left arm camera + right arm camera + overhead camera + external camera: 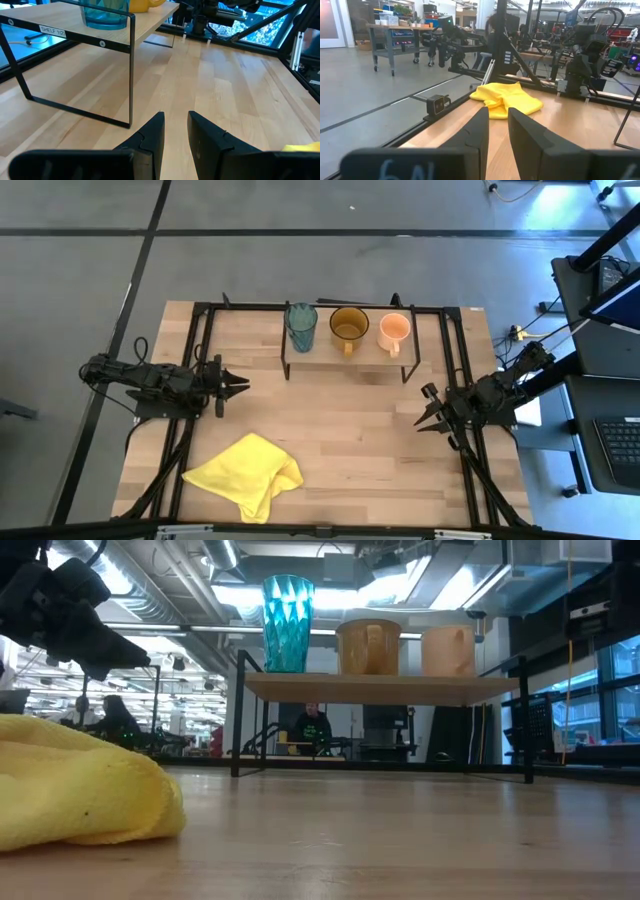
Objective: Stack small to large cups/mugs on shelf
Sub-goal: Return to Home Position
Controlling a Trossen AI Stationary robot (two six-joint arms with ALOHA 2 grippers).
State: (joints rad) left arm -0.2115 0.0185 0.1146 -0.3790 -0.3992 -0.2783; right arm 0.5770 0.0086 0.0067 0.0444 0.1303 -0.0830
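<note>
Three cups stand in a row on the light-wood shelf (350,358) at the table's far middle. They are a teal tumbler (301,327) on the left, an amber mug (349,328) in the middle and a pale-orange mug (394,331) on the right. The low view shows them upright on their bases: the tumbler (287,625), the amber mug (369,647) and the pale-orange mug (447,650). My left gripper (240,383) hovers left of the shelf, its fingers (155,132) a narrow gap apart and empty. My right gripper (425,415) hovers right of the shelf, also slightly open and empty (497,120).
A crumpled yellow cloth (247,473) lies on the near left of the tabletop and fills the low view's left side (80,785). A black metal frame (200,340) runs around the table. Bare wood lies between the shelf and the cloth.
</note>
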